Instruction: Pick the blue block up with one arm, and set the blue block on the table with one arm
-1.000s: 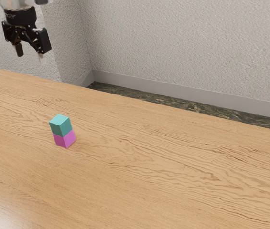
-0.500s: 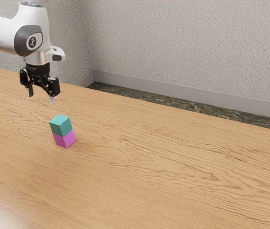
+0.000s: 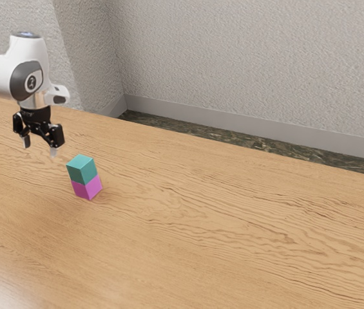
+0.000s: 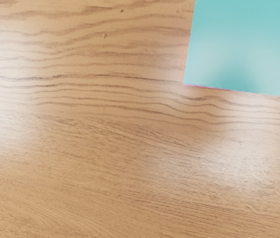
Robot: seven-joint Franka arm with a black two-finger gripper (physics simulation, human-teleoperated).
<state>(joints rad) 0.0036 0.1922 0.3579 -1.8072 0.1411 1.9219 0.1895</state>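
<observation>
Bright, soft | exterior view's lower left: table (image 3: 194, 219) glare | wrist view: pale sheen

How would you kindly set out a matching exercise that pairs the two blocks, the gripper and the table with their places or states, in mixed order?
Things:
1. Teal block
2. Gripper
3. Wooden table
4. Magenta block

Places or states:
A. Lower cube of the stack
B. Wood-grained, bearing the stack
C. Upper cube of the stack
D. Black and open, with nothing between its fingers

Right pairs: 1-C; 2-D; 3-B; 4-A
</observation>
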